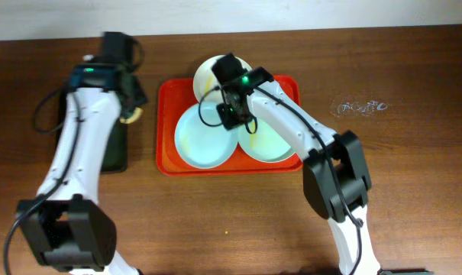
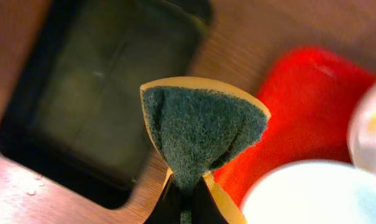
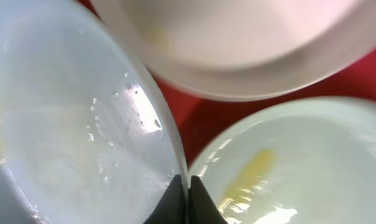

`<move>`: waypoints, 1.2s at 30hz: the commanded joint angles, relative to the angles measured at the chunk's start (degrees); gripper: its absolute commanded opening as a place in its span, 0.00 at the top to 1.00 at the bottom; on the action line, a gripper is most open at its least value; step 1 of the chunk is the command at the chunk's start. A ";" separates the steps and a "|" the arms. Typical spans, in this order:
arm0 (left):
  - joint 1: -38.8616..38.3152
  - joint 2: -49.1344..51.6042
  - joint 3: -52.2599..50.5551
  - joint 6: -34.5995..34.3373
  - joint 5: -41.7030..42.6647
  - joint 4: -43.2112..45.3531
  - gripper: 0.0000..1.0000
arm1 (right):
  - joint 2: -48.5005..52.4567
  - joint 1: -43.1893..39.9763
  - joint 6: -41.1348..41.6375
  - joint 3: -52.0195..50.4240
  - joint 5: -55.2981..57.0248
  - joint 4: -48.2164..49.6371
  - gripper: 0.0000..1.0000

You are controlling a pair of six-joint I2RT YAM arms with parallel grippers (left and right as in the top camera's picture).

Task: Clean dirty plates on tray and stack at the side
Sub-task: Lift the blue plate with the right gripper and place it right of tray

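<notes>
The red tray (image 1: pixel 166 130) holds three plates. A cream plate (image 1: pixel 209 76) lies at the back, a pale blue plate (image 1: pixel 200 141) at the front left, and another pale plate (image 1: pixel 273 145) with a yellow smear at the front right. My right gripper (image 1: pixel 231 114) is shut on the right rim of the front-left plate (image 3: pixel 69 124), pinching its edge (image 3: pixel 189 186). The smeared plate (image 3: pixel 299 162) and the cream plate (image 3: pixel 237 43) lie close by. My left gripper (image 1: pixel 130 113) is left of the tray, shut on a folded yellow-and-green sponge (image 2: pixel 200 130).
A black tray (image 1: pixel 116 156) lies left of the red tray, partly under my left arm; it also shows in the left wrist view (image 2: pixel 100 93). A wet patch (image 1: pixel 359 107) marks the wooden table at the right.
</notes>
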 commanded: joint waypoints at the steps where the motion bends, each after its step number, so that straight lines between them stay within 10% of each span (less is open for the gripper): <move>1: 8.09 -0.20 -1.01 -1.22 6.75 -0.90 1.00 | -5.09 6.95 -1.40 12.59 31.10 -7.30 0.96; 9: 12.00 -0.20 -4.94 -1.09 8.44 0.98 1.00 | -5.07 22.23 -24.15 18.14 78.66 -0.76 0.96; 14: 12.04 -0.20 -5.05 -1.07 8.85 1.09 1.00 | -5.07 22.91 -22.64 18.12 83.06 -0.90 0.96; 18: 12.04 -0.20 -5.05 -1.05 8.83 1.09 1.00 | -4.42 17.42 -7.37 12.85 36.35 -10.51 0.96; 26: 12.04 -0.20 -5.05 -1.07 8.85 1.09 1.00 | -18.05 -4.39 0.20 13.29 17.16 -7.72 0.96; 31: 12.04 -0.20 -5.05 -1.07 8.87 1.33 1.00 | -12.28 -19.45 -6.69 9.40 -25.07 -6.21 0.96; 33: 12.04 -0.20 -5.05 -1.07 8.87 1.38 1.00 | -11.63 -17.55 -8.70 8.98 -15.50 -6.36 0.96; 36: 12.04 -0.20 -5.05 -1.07 8.87 1.55 1.00 | -12.68 -5.31 -8.68 9.01 30.62 -6.34 0.96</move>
